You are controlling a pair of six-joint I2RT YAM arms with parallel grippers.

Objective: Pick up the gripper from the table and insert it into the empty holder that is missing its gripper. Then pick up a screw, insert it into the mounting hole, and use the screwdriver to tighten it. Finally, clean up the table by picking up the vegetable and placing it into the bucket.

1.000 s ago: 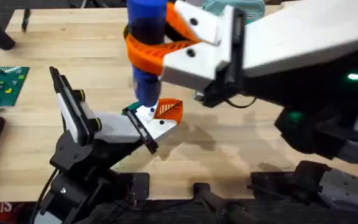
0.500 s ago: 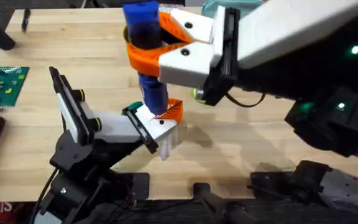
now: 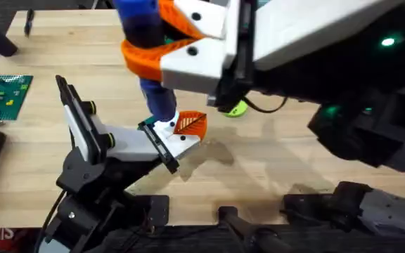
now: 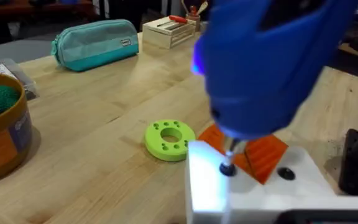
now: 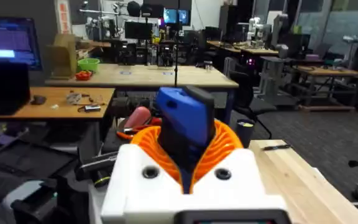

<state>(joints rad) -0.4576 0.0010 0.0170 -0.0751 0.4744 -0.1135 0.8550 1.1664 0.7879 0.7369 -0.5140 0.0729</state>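
**Driver re-seated on the screw**

Holder (image 3: 129,144) sits nearest, gripper (image 3: 181,130) mounted on its end plate. Screwdriver (image 3: 150,60) tip, off to the side 0.5 s ago, is now back on the screw head (image 4: 227,168) (tightening likely ongoing). Right jaws (image 3: 167,53) clamped on the handle. Left jaws: cannot tell. Bucket (image 4: 2,134) far across bench (image 3: 273,154).

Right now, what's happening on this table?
The right arm's tool is clamped around the blue screwdriver, held roughly upright with its tip on a screw in the white block of the gripper. The gripper, with its orange ribbed finger, already sits at the end of the holder, so this is the tightening step. A green disc lies on the table beside them, and an orange bucket with something green inside stands farther off.
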